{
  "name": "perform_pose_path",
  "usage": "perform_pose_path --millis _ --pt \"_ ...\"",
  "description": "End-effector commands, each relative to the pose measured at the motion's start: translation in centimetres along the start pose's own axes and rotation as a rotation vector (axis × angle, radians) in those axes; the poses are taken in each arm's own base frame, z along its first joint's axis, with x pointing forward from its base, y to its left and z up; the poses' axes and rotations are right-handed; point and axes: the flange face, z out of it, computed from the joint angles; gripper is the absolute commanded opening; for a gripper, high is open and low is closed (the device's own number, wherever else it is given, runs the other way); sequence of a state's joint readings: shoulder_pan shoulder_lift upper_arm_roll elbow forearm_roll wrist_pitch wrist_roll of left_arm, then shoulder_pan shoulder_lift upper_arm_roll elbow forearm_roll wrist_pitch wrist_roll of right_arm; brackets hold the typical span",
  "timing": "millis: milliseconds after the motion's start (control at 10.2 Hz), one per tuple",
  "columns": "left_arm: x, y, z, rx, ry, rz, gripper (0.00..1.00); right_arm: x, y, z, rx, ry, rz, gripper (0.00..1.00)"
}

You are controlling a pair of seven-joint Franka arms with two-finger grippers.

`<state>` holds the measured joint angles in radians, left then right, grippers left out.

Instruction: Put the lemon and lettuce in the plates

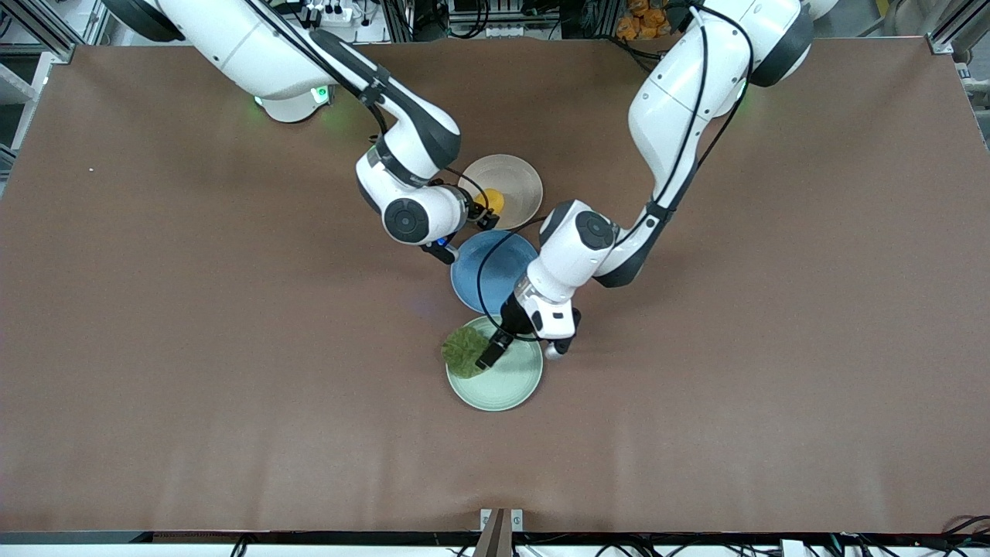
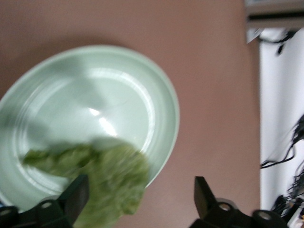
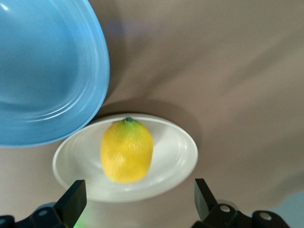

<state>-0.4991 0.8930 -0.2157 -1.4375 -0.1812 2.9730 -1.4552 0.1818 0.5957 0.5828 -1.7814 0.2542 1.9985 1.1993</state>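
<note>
From the front, the ruffled dark green lettuce (image 1: pixel 464 350) lies on the rim of the mint plate (image 1: pixel 506 383) under the left pincer (image 1: pixel 495 352). The left wrist view shows that pincer wide open, holding nothing. In the right wrist view, the right pincer (image 3: pixel 137 202) gapes empty over the oval yellow lemon (image 3: pixel 127 150) in the beige plate (image 3: pixel 175 156) on the worktop (image 3: pixel 228 71).

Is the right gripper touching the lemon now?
Apart. In the right wrist view, the right gripper is open, and the lemon lies on the beige plate with clear gaps between it and both fingers.
</note>
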Motion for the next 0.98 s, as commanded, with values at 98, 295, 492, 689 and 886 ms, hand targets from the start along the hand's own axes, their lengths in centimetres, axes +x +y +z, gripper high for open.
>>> perform_pose_path --millis 98,295,492,689,886 --pt "3.4 5.7 -8.3 0.082 0.085 0.147 1.0 2.8 3.0 -9.3 0.092 0.046 -0.087 1.0" --pt "4.7 8.0 -13.8 0.21 0.117 0.313 1.0 6.5 6.7 -15.4 0.076 0.129 -0.169 1.0" --pt "5.9 8.7 -18.4 0.358 0.085 0.556 1.0 10.9 11.1 -21.5 0.034 0.188 -0.244 1.0" --pt "8.4 9.3 -23.6 0.462 0.062 0.667 1.0 13.5 14.5 -27.4 0.049 0.3 -0.263 1.0" --pt "12.8 9.6 -29.3 0.535 0.028 0.817 1.0 14.5 18.4 -32.9 0.046 0.383 -0.235 1.0"
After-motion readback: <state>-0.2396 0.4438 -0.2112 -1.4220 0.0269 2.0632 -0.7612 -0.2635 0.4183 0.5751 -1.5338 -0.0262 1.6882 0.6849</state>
